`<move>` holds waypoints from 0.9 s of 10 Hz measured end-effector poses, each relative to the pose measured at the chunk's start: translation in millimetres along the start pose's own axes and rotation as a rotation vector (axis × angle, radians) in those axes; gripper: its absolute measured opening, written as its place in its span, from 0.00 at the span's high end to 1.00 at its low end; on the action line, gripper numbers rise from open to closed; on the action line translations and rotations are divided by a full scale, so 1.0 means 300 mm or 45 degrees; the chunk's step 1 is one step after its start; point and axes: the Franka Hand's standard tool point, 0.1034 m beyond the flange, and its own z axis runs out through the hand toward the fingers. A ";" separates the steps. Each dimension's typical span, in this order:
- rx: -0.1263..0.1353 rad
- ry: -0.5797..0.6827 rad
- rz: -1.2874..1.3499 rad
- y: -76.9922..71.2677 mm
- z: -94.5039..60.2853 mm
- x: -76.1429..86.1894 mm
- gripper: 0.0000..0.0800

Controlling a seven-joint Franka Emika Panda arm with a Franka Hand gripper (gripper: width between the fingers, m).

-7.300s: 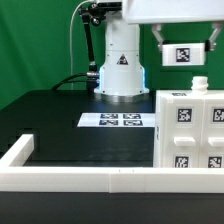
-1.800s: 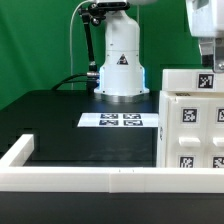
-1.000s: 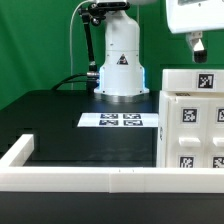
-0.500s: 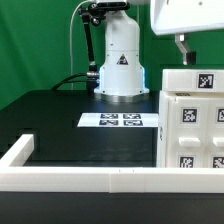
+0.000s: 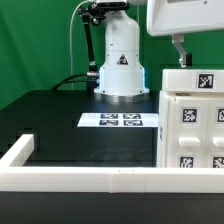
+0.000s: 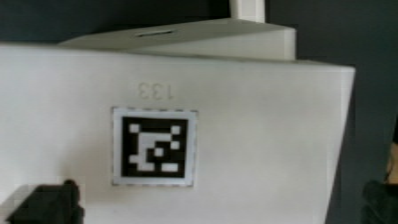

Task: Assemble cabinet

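Exterior view | cabinet (image 5: pixel 192 130) on table (image 5: pixel 90 140) at 3 o'clock, small top block (image 5: pixel 196 80) seated on it | gripper (image 5: pixel 178 52) above block at 1 o'clock, spread, holding nothing; likely block sits as placed.

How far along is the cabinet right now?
Looks done: a flat white tagged block sits on top of the cabinet body. In hand: nothing; the gripper is open above that block, fingers apart and touching nothing. Left: I cannot tell, since other parts lie outside both views.
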 end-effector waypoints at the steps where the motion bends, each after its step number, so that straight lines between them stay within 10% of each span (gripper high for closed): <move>1: -0.002 0.000 -0.078 0.003 0.000 0.000 0.00; 9: -0.109 -0.038 -1.072 0.016 0.006 0.000 0.00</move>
